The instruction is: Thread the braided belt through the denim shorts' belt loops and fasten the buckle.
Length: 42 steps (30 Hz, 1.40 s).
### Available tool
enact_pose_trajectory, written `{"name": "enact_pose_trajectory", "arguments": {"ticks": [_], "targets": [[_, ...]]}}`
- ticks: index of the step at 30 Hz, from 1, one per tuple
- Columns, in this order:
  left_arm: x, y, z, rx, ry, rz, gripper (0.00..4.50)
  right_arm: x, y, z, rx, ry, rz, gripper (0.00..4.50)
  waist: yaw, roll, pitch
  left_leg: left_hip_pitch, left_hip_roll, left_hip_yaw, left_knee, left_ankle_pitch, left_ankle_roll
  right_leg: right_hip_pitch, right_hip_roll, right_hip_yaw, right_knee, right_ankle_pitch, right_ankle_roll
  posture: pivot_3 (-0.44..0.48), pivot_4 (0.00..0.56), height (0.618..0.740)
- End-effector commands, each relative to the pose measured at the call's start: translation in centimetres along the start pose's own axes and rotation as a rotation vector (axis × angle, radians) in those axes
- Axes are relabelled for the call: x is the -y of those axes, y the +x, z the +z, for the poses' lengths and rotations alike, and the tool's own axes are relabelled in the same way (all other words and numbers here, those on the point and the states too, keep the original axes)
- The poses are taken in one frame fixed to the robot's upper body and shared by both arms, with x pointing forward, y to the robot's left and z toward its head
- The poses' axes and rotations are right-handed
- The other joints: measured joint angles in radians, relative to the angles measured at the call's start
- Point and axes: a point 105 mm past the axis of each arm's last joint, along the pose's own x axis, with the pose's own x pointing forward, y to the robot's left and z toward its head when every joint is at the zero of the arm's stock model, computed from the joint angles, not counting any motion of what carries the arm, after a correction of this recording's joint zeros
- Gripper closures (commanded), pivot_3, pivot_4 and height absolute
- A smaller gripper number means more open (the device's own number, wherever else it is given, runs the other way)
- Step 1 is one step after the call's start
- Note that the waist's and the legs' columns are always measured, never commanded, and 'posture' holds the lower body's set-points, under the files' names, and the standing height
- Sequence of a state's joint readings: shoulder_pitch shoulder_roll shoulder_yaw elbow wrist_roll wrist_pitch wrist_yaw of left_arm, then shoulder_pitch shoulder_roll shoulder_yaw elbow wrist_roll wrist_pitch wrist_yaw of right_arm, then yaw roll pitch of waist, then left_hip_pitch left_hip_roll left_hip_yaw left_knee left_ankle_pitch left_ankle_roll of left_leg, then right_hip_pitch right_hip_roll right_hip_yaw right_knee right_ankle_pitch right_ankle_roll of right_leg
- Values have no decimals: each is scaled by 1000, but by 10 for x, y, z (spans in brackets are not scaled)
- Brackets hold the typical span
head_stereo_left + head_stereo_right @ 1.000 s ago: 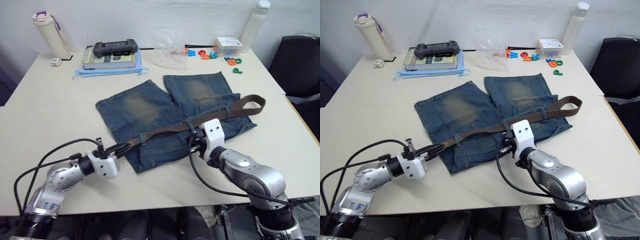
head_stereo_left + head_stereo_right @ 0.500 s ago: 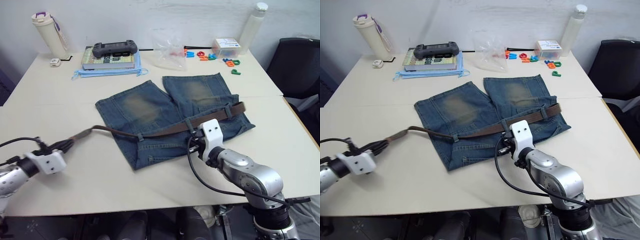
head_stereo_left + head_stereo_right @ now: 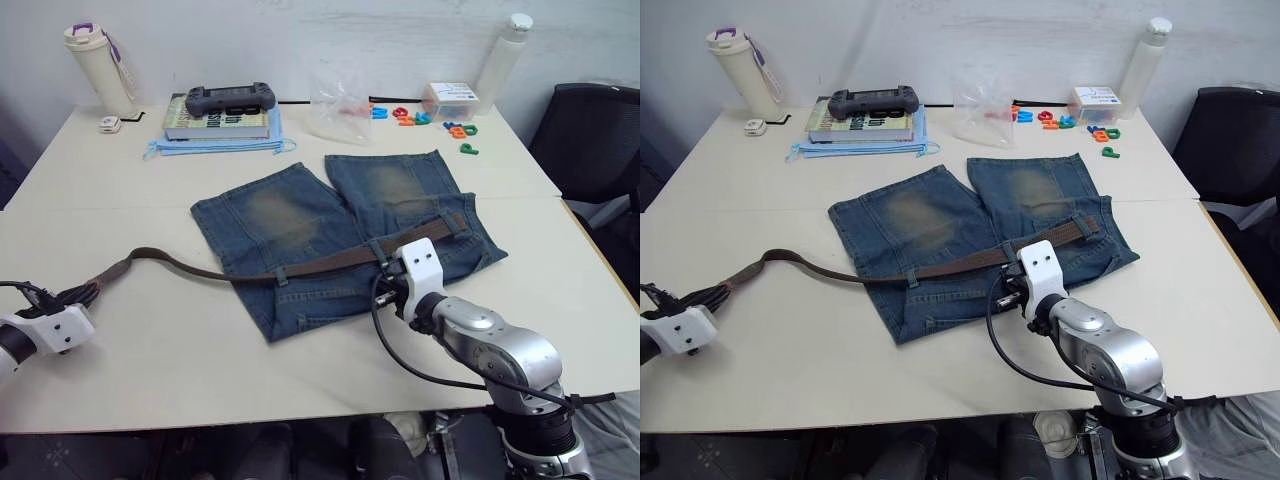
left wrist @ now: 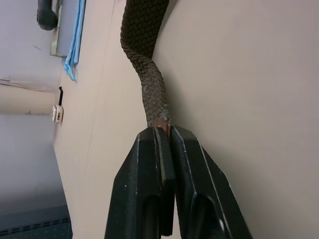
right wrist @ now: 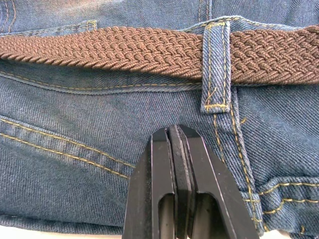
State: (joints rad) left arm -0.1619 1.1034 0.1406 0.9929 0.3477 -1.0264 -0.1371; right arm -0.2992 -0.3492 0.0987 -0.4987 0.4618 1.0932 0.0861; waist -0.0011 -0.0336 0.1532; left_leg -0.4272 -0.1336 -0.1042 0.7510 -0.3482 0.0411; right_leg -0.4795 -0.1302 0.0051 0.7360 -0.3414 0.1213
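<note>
Pale tabletop (image 3: 150,330) carries the denim shorts (image 3: 340,225) spread flat, waistband toward the robot and legs pointing to the far wall. Across that waistband runs the braided belt (image 3: 320,264), passing under a belt loop (image 5: 216,69) seen close in the right wrist view and under another loop (image 3: 282,273) nearer the shorts' left edge; from there the strap leaves the denim and trails over bare table, well away from the shorts on the robot's left. Its tip is pinched between the fingers of the left gripper (image 4: 164,130), which are clamped tight on it just above the table. The right gripper (image 5: 174,133) sits on the denim just below the waistband, beside the loop, its two fingers pressed together with nothing between them. Beyond the shorts' legs lie a black game controller (image 3: 230,97) on a book (image 3: 215,120), a clear plastic bag (image 3: 340,100), scattered coloured letters (image 3: 460,128), and a white bottle (image 3: 498,52).
</note>
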Motion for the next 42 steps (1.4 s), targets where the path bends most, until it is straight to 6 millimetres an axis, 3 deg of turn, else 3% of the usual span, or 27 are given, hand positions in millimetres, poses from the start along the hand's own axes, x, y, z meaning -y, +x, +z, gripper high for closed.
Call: {"name": "enact_pose_trajectory", "arguments": {"ticks": [1, 5, 6, 8, 11, 16, 19, 25, 30, 35, 38, 42], "targets": [[-14, -1, 0, 1, -13, 58, 4088, 6, 4, -22, -102, 22, -23, 4483, 0, 0, 0, 0, 0, 0, 0, 0, 0, 0, 0, 0, 0, 0, 0, 0, 150, 659], [-16, 5, 10, 59, -142, 38, 2824, 11, 2, -15, -79, 2, -41, 4500, 0, 1, 1, 0, 0, 0, 0, 0, 0, 0, 0, 0, 0, 0, 0, 0, 150, 659], [-16, 8, 17, 93, -199, 21, 2293, 11, 2, -13, -70, 0, -38, 4500, 0, 1, 1, 0, 0, 0, 0, 0, 0, 0, 0, 0, 0, 0, 0, 0, 150, 659], [-17, 14, 32, 166, -358, -25, 2293, 12, -2, -5, -47, 0, -28, 4500, 0, 1, 1, 0, 0, 0, 0, 0, 0, 0, -1, 0, 0, 0, 0, 0, 150, 659], [-17, 13, 48, 237, -521, -130, 2225, 14, -7, 3, -30, -10, -9, 3612, -2, 2, 1, -2, 0, -1, 1, 0, 1, 0, -1, 0, -1, 0, 0, 0, 150, 659], [-23, -1, 77, 331, -699, -338, 2225, 21, -25, 24, -4, -35, 47, 1381, 0, 5, 4, -5, 0, -1, 1, -1, 2, -1, -1, 0, -4, 0, 0, 0, 150, 659], [-31, -7, 113, 447, -883, -443, 2225, 30, -41, 44, 20, -108, 96, 50, 8, 16, 11, -10, -1, -1, 2, -1, 4, -3, -2, -1, -7, 1, 1, 0, 150, 659], [-43, 10, 171, 619, -1093, -506, 2225, 44, -56, 74, 30, -221, 172, 50, 15, 21, 16, -12, -2, -2, 0, 2, 1, -4, -4, -1, -11, 2, 3, 0, 150, 659], [-32, 39, 216, 675, -1196, -579, 2225, 63, -44, 89, 3, -346, 160, 50, 12, 23, 20, -12, -1, 0, -1, 2, 0, -3, -4, -1, -14, 2, 4, 0, 150, 659], [-3, 66, 239, 660, -1243, -699, 2225, 100, -22, 98, -100, -644, 142, 50, 2, 21, 22, -12, -2, 2, 0, 2, 0, -3, -4, 0, -14, 3, 6, 0, 150, 659], [11, 77, 246, 639, -1247, -785, 2225, 109, -12, 100, -172, -783, 210, 50, -3, 20, 23, -12, -2, 2, 1, 3, 0, -4, -3, 0, -14, 3, 6, 0, 150, 659], [28, 93, 251, 609, -1212, -858, 2225, 135, 1, 112, -303, -983, 168, 50, -7, 20, 23, -13, -2, 3, 0, 3, -1, -7, -3, 0, -13, 3, 6, 0, 150, 659]]}}
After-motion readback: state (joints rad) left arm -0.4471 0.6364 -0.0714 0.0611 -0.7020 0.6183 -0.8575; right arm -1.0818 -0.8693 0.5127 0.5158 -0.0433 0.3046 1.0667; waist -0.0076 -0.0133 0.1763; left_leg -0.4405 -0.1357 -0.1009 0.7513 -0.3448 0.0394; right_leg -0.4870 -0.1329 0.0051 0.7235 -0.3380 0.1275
